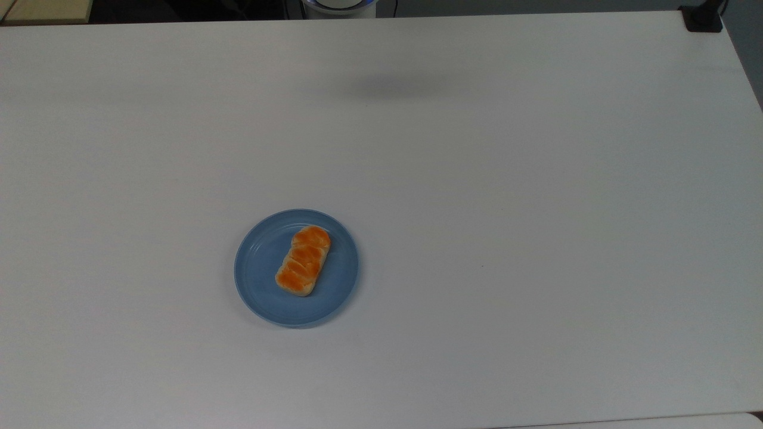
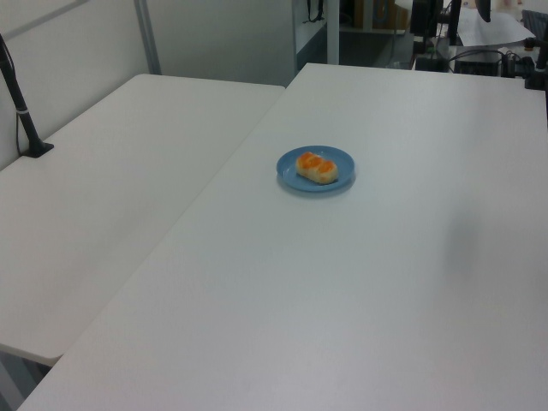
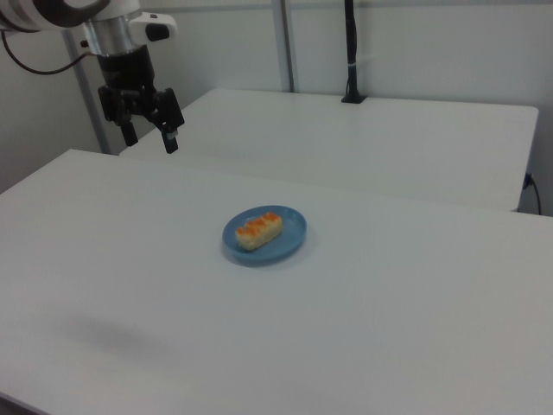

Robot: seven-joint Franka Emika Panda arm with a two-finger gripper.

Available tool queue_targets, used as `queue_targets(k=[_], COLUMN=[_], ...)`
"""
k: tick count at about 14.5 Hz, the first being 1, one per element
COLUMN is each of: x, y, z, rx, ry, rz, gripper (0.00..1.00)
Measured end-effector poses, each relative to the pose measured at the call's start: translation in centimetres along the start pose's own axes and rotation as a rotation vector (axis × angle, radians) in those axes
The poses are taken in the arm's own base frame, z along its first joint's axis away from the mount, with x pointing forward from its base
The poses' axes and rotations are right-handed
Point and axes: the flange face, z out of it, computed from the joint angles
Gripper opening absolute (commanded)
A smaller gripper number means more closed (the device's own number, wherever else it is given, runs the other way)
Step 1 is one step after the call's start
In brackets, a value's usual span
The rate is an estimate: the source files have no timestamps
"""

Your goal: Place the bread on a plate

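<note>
Bread [image 1: 303, 260] lies on the plate [image 1: 262, 292], flat, glossy orange segmented top up, pale sides showing. In the top view its long axis runs slantwise, upper end toward the top view's right, lower end toward the top view's left; it sits a little right of the plate's middle, inside the rim. In the left view the bread [image 2: 317, 167] lies across the plate [image 2: 291, 178]; in the right view the bread [image 3: 258, 231] sits toward the right view's left side of the plate [image 3: 289, 238].

Plate rests on the white bench [image 1: 536, 238], in the lower left part of the top view. A second white bench [image 2: 103, 223] abuts the first along a seam, at the left view's left. A black post [image 2: 21, 116] stands on that second bench near its far edge; in the right view a black post [image 3: 351, 52] rises at the back.

Hand [image 3: 150, 138] hangs high in the right view's upper left, well apart from plate and bread, above the bench's far edge. Fingers [image 3: 170, 138] point down, spread wide, nothing between them. The white arm [image 3: 112, 26] carries it from above.

A soft shadow [image 1: 393, 88] lies on the bench near the top view's upper edge.
</note>
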Motion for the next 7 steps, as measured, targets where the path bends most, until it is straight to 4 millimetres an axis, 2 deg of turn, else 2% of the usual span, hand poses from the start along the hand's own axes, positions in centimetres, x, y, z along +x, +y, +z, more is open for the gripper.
queue_targets(k=[4,7], x=[0.3,1.1], y=[-0.1,0.1], z=[-0.2,-0.5], rx=[0.008,0.013], ry=[0.026,0.087], rz=[0.000,0.067], gripper=[1.00,1.00])
